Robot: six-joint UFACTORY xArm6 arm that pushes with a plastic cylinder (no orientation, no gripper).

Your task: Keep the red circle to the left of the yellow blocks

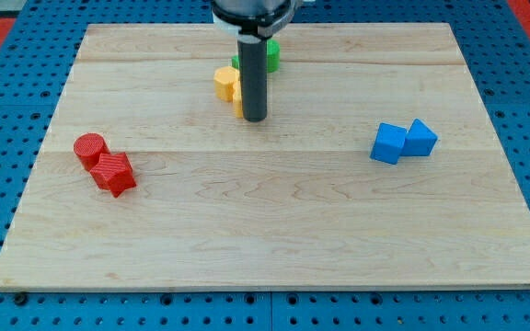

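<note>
The red circle (89, 147) sits at the board's left side, touching a second red block (114, 174) of ridged shape just below and right of it. Yellow blocks (227, 84) lie near the top middle; one is a hexagonal piece, another is mostly hidden behind the rod. My tip (255, 119) rests on the board just right of and below the yellow blocks, touching or nearly touching them. The red circle is far to the left of the yellow blocks and of my tip.
A green block (270, 55) sits behind the rod at the top middle, partly hidden. Two blue blocks, a cube (388, 143) and a wedge-like piece (420, 138), touch each other at the right. The wooden board (274, 239) lies on a blue pegboard.
</note>
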